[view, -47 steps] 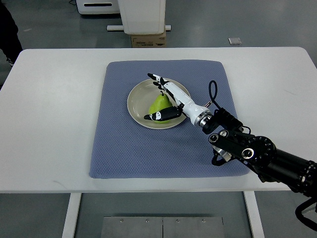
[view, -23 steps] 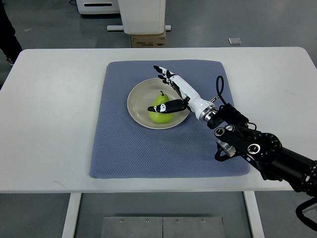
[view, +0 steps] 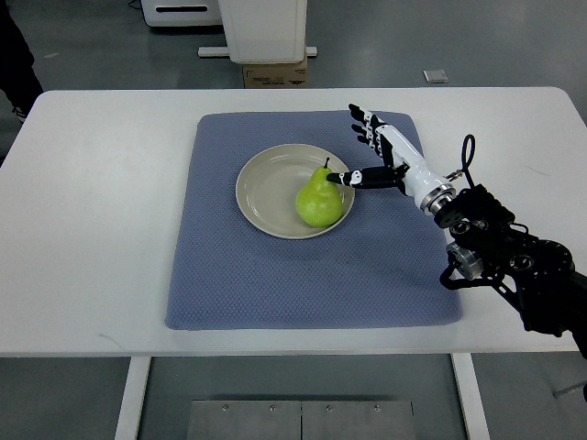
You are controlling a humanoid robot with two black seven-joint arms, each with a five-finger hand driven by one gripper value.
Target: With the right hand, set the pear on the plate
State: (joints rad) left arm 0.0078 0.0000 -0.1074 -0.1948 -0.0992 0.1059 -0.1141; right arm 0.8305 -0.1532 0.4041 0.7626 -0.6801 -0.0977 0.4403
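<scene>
You see the right hand (view: 383,151) stretched flat over the mat (view: 303,284), fingers (view: 363,124) released, thumb tip near the pear (view: 320,200) on the plate (view: 261,188).

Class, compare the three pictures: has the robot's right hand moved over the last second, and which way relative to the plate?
Yes. The right hand has drawn back toward the picture's right, off the plate, with fingers spread, leaving the pear on the plate's right side.
</scene>
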